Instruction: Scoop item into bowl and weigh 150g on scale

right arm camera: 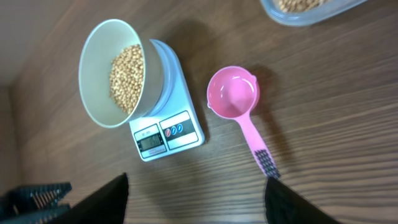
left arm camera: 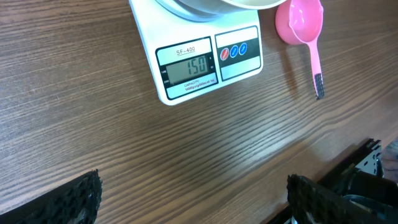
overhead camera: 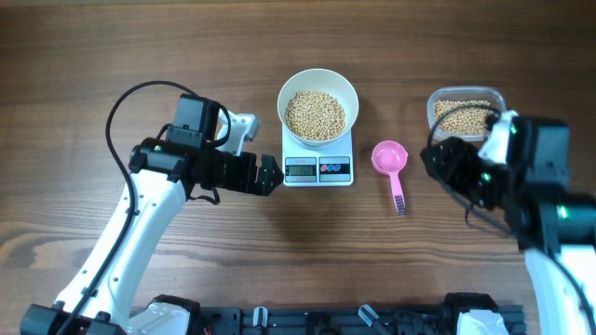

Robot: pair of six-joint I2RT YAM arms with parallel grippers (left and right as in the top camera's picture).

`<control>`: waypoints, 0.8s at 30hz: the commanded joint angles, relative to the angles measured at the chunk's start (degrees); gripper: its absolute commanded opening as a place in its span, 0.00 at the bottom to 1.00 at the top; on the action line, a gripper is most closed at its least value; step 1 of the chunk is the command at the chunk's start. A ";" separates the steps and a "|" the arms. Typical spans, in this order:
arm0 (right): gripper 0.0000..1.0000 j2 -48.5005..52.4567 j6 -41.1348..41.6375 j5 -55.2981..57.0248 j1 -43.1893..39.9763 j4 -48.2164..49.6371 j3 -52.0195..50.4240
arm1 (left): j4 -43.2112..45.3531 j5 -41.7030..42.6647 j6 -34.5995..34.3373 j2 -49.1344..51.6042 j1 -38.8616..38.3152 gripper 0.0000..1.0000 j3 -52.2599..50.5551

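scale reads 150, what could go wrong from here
1. The left gripper sits open right beside the scale; a bump could shift the 150 reading or jolt the bowl.
2. The bowl stands tall on the small scale, so a knock might spill beans.
3. The pink scoop lies between the scale and the open right gripper; a sweep of that arm could push it into the scale.

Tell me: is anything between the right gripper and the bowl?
Yes. The pink scoop lies flat between the right gripper and the bowl, which sits on the scale. Nothing else visible intervenes.
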 commanded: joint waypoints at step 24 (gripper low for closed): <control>1.00 -13.49 -1.22 0.96 0.09 -12.28 1.18 | 0.13 -0.17 1.09 0.46 -0.26 1.00 0.81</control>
